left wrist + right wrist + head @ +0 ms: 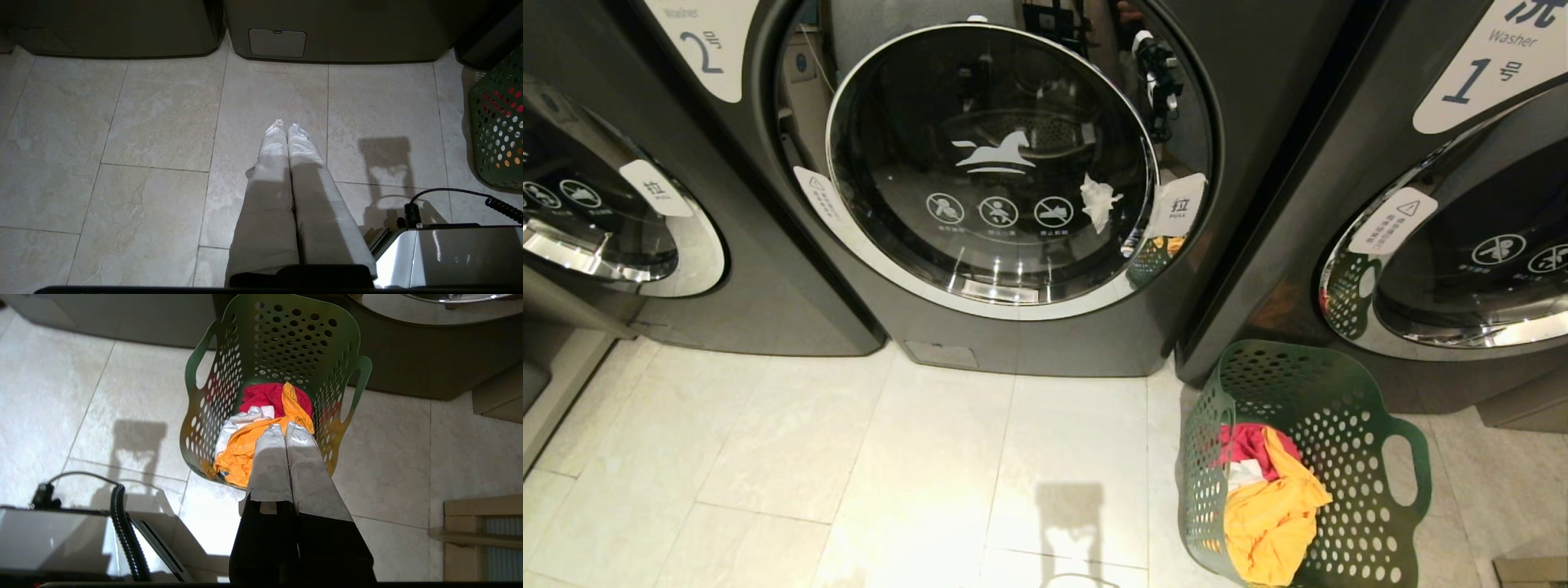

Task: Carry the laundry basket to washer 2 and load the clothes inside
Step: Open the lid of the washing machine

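**Currently: basket set down by washer 2, door closed, clothes not yet loaded**

Currently we have the laundry basket point(1303, 465) standing on the tiled floor point(849, 474), in front of the gap between washer 2 point(992, 171) and the washer marked 1 point(1445, 212), to the right of washer 2's door. The clothes point(261, 433) lie inside it: red at the back, white beside it, orange on top at the near side. One white scrap point(1098, 202) shows against the door glass; we cannot tell whether it is inside.

Our right gripper point(286, 428) hangs above the near rim of the basket, jaws pressed together and holding nothing. The orange garment lies directly ahead of and below its tips. Our left gripper point(286, 128) is also closed and empty, over bare floor in front of washer 2, with the basket well off to its right.

We judge the right arm nearer the clothes and the left nearer the door, which appears closed.
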Motion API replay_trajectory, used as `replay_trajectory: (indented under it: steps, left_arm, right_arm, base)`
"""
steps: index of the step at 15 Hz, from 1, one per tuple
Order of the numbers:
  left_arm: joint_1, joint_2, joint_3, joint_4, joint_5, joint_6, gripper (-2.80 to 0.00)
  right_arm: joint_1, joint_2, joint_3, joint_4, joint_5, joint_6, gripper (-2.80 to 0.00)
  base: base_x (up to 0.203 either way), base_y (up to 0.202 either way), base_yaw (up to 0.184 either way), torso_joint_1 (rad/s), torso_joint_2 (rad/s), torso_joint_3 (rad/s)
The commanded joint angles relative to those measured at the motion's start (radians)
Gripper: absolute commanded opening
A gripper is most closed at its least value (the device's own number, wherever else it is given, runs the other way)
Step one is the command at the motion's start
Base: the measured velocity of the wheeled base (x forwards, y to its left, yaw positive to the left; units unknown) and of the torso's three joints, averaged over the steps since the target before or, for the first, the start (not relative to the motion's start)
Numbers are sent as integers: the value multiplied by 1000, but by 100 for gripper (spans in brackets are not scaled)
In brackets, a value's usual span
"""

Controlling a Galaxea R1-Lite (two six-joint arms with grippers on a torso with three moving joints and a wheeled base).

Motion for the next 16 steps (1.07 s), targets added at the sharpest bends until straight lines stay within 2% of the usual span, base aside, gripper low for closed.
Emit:
replay_trajectory:
  steps: [1,5,16]
  left_arm:
    - [0,4,-1,2,-1,0,-280]
    - [0,4,-1,2,8,-3,-280]
    - [0,4,-1,2,6,2,-280]
  right_arm:
    - [0,-28,3,4,-10,32,-280]
    - [0,-28,4,2,-12,24,-280]
    - [0,-28,3,4,-11,29,-280]
  base:
    - [0,0,0,0,0,0]
    - [0,0,0,3,0,92]
    - [0,0,0,2,2,196]
